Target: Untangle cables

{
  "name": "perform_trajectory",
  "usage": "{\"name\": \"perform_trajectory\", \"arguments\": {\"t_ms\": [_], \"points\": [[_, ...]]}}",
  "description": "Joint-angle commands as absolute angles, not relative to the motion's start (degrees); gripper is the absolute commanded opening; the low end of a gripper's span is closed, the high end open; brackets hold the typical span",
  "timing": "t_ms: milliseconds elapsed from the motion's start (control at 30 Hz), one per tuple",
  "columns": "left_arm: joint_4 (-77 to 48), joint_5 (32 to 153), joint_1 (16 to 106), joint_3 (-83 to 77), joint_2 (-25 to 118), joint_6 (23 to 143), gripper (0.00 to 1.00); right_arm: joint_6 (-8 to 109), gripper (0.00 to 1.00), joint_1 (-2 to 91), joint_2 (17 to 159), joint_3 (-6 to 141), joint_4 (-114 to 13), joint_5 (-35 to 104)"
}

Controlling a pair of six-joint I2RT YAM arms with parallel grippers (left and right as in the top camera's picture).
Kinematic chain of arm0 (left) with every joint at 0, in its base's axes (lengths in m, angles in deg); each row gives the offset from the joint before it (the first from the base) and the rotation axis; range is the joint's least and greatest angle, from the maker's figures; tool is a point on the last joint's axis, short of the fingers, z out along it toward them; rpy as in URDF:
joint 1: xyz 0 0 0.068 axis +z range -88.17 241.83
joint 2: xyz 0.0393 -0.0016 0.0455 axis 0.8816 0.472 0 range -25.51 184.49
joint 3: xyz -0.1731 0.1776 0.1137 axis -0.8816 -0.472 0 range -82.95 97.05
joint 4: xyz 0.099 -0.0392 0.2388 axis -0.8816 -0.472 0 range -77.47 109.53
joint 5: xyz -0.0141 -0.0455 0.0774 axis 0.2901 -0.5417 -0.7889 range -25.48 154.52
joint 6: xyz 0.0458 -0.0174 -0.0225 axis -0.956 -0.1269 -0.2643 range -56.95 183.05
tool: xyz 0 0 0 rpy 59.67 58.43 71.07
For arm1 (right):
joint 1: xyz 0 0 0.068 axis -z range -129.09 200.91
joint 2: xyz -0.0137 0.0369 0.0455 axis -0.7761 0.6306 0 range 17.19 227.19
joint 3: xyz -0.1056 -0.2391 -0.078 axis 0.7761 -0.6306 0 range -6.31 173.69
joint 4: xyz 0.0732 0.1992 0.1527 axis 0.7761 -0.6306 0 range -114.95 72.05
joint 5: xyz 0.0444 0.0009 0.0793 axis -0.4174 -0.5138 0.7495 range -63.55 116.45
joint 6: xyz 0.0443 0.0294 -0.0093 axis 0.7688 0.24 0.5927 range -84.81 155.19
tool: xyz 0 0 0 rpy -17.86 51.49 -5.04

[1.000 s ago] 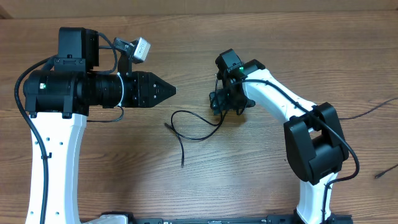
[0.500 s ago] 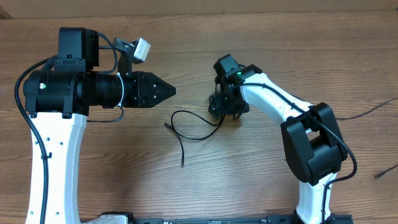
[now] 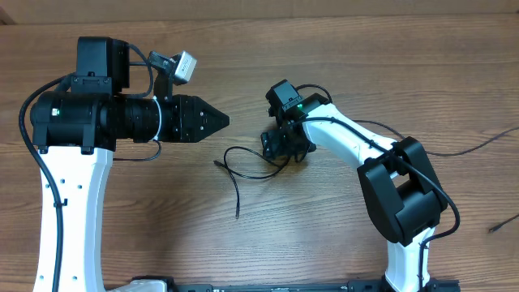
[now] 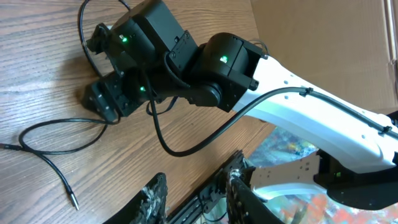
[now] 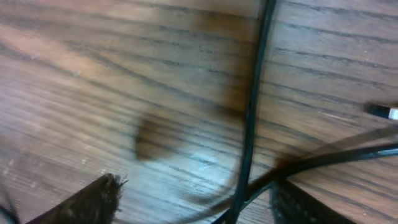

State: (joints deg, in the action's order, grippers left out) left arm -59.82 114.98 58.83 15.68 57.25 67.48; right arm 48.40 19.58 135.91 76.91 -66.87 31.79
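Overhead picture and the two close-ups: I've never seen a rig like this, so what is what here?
Two robot arms at a wooden table. The overhead picture looks straight down; the other two come from a camera on each wrist. The left arm hovers, jaws slightly apart, holding nothing. The right arm is down at a thin black cable looped on the table; its jaws stand open around a strand, not gripping.

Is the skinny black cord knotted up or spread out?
Spread out: the cord lies flat on the table in one loose loop, two ends apart. The part under the right gripper is hidden.
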Motion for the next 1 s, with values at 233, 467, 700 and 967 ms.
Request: {"name": "perform_trajectory", "arguments": {"t_ms": [233,467,700,967], "points": [[-60.17,112.16,58.76,16.53,57.32,65.80,0.32,49.01,0.52,20.45,137.03,75.03,-69.15,31.66],[-60.06,112.05,58.76,16.53,57.32,65.78,0.32,51.94,0.04,20.34,137.03,75.03,-67.90,32.95],[-60.08,109.01,58.76,16.53,57.32,65.82,0.32,51.90,0.04,20.47,136.94,75.66,-61.52,35.16],[-59.54,108.86,58.76,16.53,57.34,65.82,0.32,49.47,0.04,23.82,135.12,87.42,-58.59,39.86]]}}
